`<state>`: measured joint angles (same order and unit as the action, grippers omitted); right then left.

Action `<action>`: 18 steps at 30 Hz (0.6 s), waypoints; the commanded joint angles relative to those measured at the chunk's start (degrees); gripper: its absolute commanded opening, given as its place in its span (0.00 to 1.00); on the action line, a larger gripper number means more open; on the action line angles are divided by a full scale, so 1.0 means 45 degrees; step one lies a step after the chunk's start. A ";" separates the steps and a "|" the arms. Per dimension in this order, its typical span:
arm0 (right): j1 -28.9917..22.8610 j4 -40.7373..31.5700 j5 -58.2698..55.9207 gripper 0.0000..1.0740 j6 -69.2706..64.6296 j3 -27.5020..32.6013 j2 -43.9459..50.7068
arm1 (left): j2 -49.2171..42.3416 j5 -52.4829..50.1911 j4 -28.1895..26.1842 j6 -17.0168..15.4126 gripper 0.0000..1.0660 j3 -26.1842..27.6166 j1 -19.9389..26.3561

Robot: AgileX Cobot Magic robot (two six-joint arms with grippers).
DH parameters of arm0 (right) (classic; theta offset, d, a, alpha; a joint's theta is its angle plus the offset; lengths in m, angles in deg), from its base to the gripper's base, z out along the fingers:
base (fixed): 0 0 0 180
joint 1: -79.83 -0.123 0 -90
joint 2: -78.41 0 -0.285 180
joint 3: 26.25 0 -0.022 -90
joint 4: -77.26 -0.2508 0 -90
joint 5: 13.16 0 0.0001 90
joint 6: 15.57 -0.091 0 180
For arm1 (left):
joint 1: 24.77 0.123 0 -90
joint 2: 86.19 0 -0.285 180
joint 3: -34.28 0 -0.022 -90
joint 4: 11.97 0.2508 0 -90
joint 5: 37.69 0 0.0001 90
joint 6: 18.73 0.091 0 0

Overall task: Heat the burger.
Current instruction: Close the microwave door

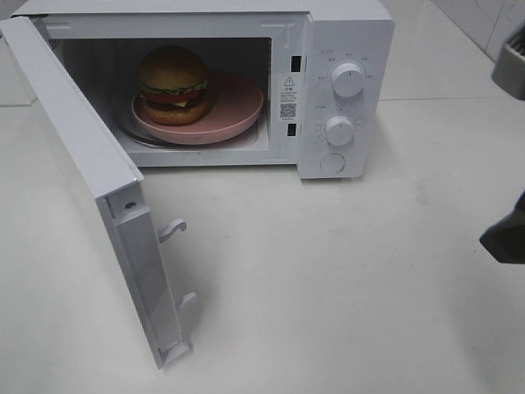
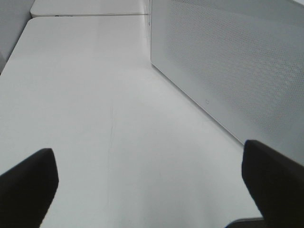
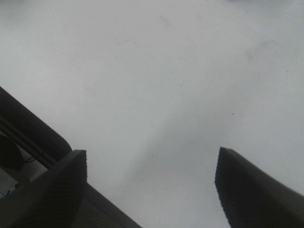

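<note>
One burger (image 1: 173, 82) sat on the pink plate (image 1: 238, 111) inside the microwave (image 1: 349, 33), whose door (image 1: 78, 156) hung wide open. Both grippers were empty: the left gripper (image 2: 149, 183) was spread wide beside the door's outer face, the right gripper (image 3: 152, 185) fairly wide over the bare table (image 1: 328, 287). Shutting the door looked next: I'd push flat near its free edge until the latch hooks (image 1: 174, 229) catch. The warning sticker (image 1: 288, 97) had a QR code, but the text was too tiny to read.

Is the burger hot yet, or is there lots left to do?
Not yet. Done: the burger sits on the pink plate inside the microwave. In hand: nothing; the left gripper and right gripper are both open and empty above the table. Left: the door stands wide open and needs shutting, then a knob likely needs turning.
</note>
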<state>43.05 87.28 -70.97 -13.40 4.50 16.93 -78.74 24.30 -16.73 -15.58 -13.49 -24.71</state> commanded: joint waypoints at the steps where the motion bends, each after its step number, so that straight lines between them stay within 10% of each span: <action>1: 0.0025 0.0076 -0.0166 0.69 -0.0484 0.0675 0.1019 | -0.0229 -0.0178 -0.0013 -0.0064 0.92 0.0025 -0.0013; 18: 0.4864 -0.0955 -0.0013 0.72 -0.1120 0.3069 0.5628 | -0.0229 -0.0178 -0.0013 -0.0064 0.92 0.0025 -0.0013</action>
<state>63.16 83.85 -71.37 -17.87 17.62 40.60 -78.74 24.30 -16.73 -15.58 -13.49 -24.71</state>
